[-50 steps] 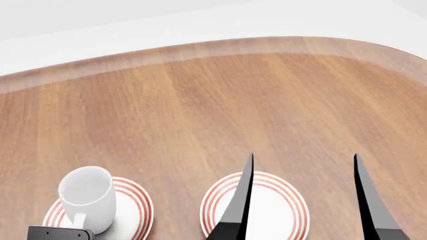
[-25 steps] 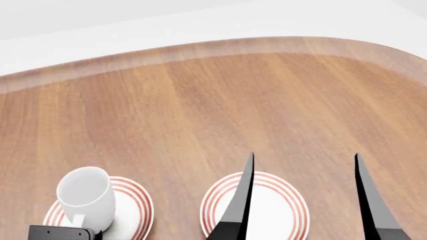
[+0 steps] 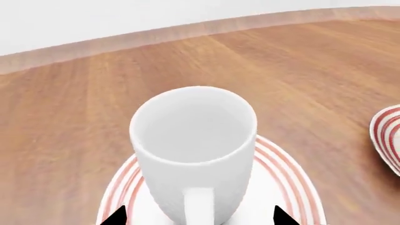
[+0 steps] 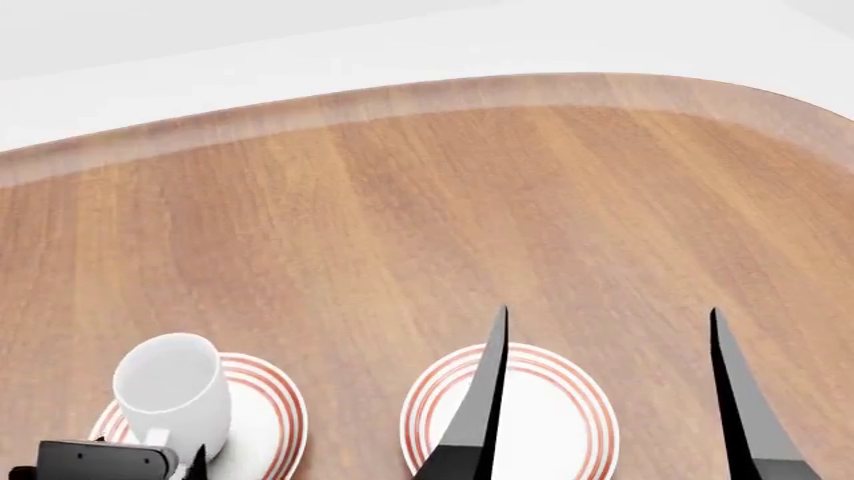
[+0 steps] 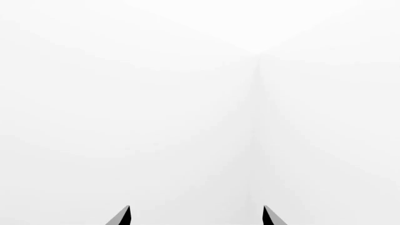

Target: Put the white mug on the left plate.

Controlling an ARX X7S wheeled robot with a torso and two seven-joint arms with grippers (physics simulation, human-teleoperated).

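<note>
The white mug stands upright on the left plate, a white plate with red rings, its handle facing my left gripper. It shows at the lower left of the head view, on that plate. My left gripper is open; its dark fingertips stand wide apart on either side of the handle and do not touch it. My right gripper is open and empty, held up above the right plate. The right wrist view shows only its fingertips against white.
The wooden table runs to a curved far edge with a white wall behind. The right plate's rim shows at the side of the left wrist view. The left arm's dark body sits at the near edge by the mug.
The mug has settled slightly on the left plate. My left gripper has drawn back a little toward the near left. The right arm has not moved.
</note>
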